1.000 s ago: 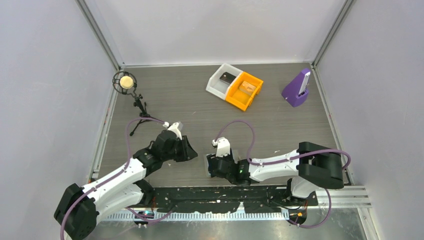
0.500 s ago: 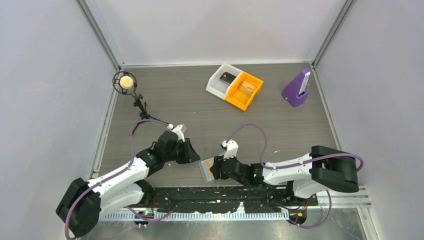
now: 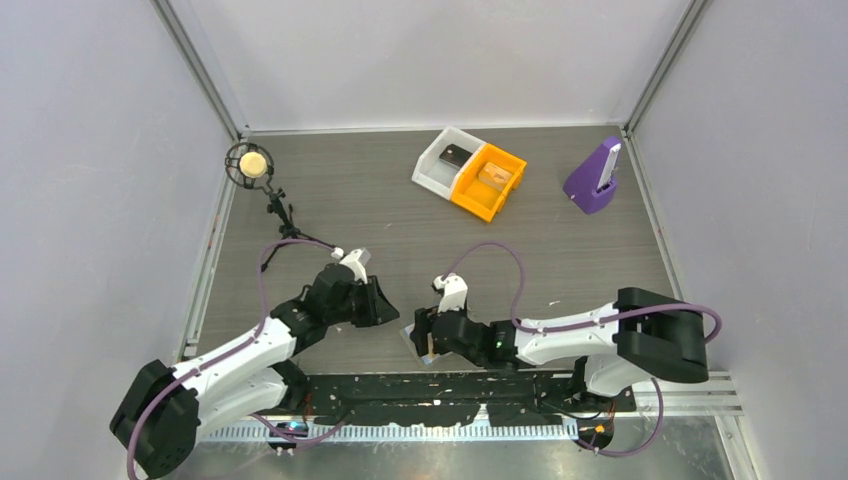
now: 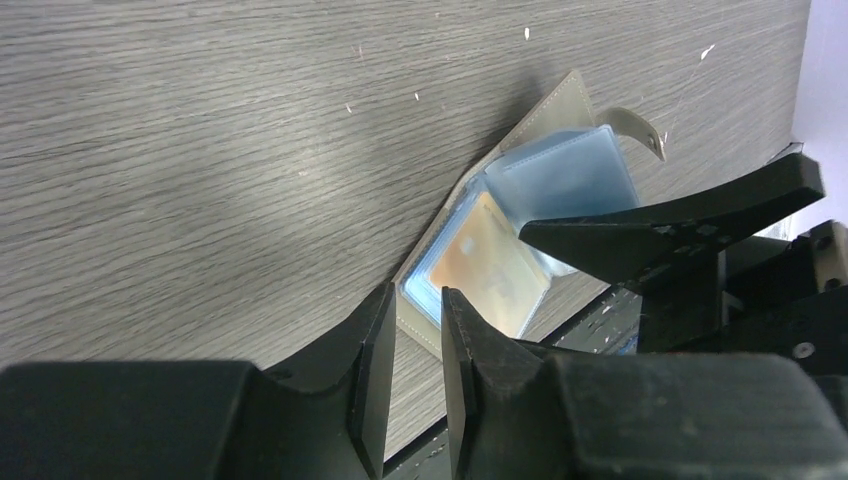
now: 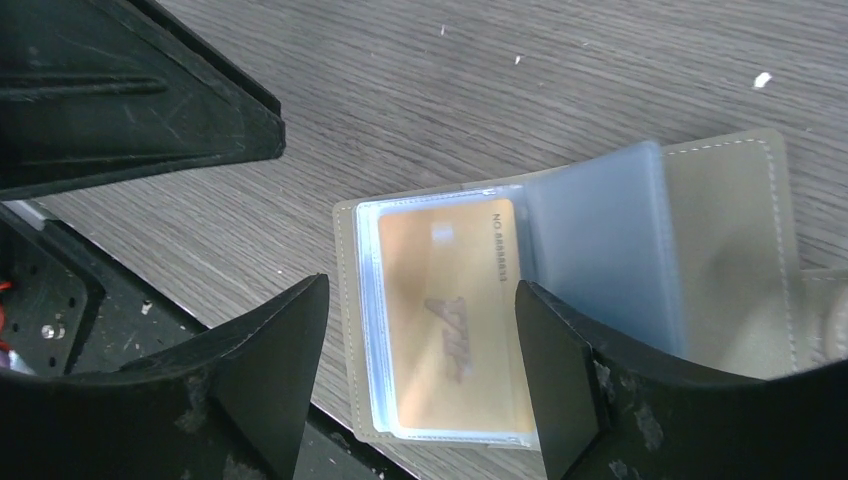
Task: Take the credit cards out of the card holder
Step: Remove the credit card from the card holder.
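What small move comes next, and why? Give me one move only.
Probably lower the right end effector onto the orange card and start sliding it out of the card holder. The holder lies open, the card sits fully inside a clear pocket, and the open jaws straddle it in the wrist view. The left end effector sits at the holder's corner, placed to steady it.

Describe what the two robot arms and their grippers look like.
Both arms are alike: white shells on the long links, chunky black joints. The left arm and right arm each carry a purple cable looping to the wrist. The left gripper and right gripper each have two matte black, wedge-shaped fingers, scuffed with pale scratches.
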{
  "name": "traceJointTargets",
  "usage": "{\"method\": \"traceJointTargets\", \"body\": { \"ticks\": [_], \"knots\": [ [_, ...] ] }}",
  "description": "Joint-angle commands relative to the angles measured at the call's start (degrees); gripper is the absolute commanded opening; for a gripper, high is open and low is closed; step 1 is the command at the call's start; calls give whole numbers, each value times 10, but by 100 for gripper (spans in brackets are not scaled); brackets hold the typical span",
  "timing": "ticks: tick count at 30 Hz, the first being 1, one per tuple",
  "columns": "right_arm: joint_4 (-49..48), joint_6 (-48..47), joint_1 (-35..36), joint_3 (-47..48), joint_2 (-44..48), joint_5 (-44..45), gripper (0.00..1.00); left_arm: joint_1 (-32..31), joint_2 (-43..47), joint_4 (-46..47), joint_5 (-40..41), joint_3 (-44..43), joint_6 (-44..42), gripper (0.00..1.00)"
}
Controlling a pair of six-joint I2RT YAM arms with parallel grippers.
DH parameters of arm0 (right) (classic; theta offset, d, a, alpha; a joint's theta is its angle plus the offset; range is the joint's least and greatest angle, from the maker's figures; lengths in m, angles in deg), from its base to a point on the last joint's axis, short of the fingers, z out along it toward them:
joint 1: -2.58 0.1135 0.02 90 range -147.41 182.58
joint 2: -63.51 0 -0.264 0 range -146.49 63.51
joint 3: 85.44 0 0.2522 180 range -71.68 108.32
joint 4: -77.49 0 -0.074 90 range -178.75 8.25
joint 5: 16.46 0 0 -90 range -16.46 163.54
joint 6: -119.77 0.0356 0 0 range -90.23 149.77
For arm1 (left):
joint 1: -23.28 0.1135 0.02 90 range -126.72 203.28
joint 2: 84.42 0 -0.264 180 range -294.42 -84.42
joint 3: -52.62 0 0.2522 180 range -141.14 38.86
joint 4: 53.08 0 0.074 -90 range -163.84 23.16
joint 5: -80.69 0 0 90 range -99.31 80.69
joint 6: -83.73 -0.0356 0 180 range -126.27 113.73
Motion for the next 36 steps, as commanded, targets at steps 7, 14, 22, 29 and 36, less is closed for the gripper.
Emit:
{"method": "traceJointTargets", "body": {
  "ticks": [7,14,22,29,36],
  "knots": [
    [116,-31,32,95,-80,55,76,1,40,-38,39,-9,-19,27],
    [125,-30,34,100,-94,57,65,1,49,-43,40,-9,-21,27],
    [119,-30,34,99,-93,61,54,1,51,-46,41,-11,-22,27],
    [159,-63,46,129,-75,67,71,1,57,-49,44,-7,-21,27],
    [175,-70,47,123,-64,77,75,1,57,-52,45,-9,-20,27]
  ]
}}
